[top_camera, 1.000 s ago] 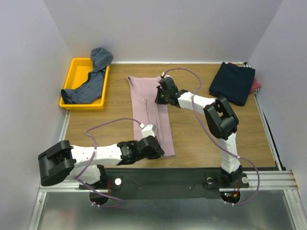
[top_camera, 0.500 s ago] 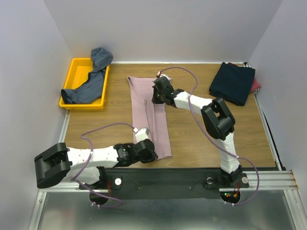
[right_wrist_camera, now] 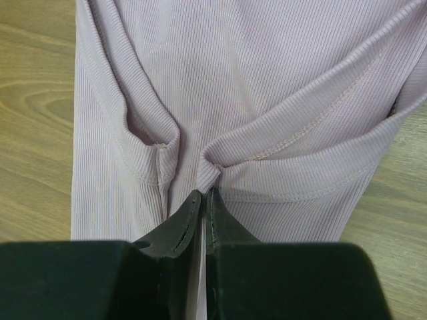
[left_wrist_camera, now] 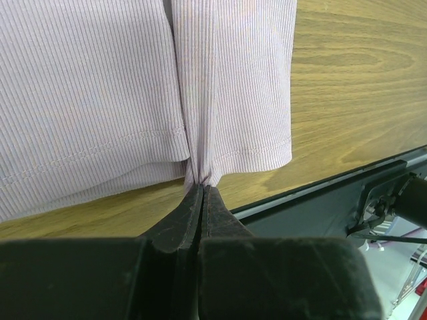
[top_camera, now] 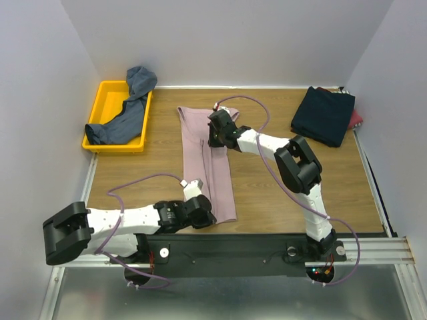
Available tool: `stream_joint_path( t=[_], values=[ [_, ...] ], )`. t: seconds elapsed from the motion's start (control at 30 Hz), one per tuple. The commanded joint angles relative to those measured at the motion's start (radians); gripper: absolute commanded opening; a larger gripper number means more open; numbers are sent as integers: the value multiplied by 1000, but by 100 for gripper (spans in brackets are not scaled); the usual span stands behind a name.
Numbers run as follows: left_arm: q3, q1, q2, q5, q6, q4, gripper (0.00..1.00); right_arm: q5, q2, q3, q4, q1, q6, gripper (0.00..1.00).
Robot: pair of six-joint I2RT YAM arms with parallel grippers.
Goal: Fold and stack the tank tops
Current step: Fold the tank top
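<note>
The dusty pink tank top point(top_camera: 202, 163) lies lengthwise on the wooden table, its right side drawn over to the left so it forms a narrow strip. My left gripper point(top_camera: 200, 211) is shut on the near hem point(left_wrist_camera: 200, 175), pinching a gathered fold of pink fabric point(left_wrist_camera: 100, 87). My right gripper point(top_camera: 212, 133) is shut on the side edge, holding bunched fabric by a stitched strap or neckline point(right_wrist_camera: 233, 67). A slate blue-grey tank top point(top_camera: 127, 113) lies crumpled in the yellow tray. A folded dark navy tank top point(top_camera: 323, 115) sits at the far right with a red one point(top_camera: 357, 119) peeking out beside it.
The yellow tray point(top_camera: 107, 90) stands at the far left against the wall. White walls close in the table on three sides. A black rail point(top_camera: 267, 243) runs along the near edge, close to the left gripper.
Both grippers have moved left, dragging the pink top's right side over its middle. The strip of fabric is narrower than a second ago.
</note>
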Motion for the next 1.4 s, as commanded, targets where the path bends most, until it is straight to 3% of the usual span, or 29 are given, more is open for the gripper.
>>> stream_joint_path(
  t=[0.0, 0.73, 0.8, 0.9, 0.97, 1.1, 1.37],
  values=[
    [-25, -2, -36, 7, -20, -31, 0, 35, -1, 50, 24, 12, -15, 5],
    [-44, -3, -96, -2, -46, -96, 0, 61, 34, 79, 6, 60, -23, 7],
    [-33, -3, -107, -15, -40, -115, 10, 69, 33, 77, 4, 61, -21, 11],
    [-11, -2, -151, -41, -39, -159, 28, 77, 24, 73, 4, 61, -29, 31],
    [12, -3, -199, -67, -36, -204, 36, 86, 8, 77, 4, 60, -38, 46],
    [84, -3, -262, -119, -26, -293, 39, 83, -15, 109, 3, 60, -67, 63],
    [226, 29, -270, -211, 61, -373, 38, 140, -85, 125, -6, 23, -98, 65]
  ],
)
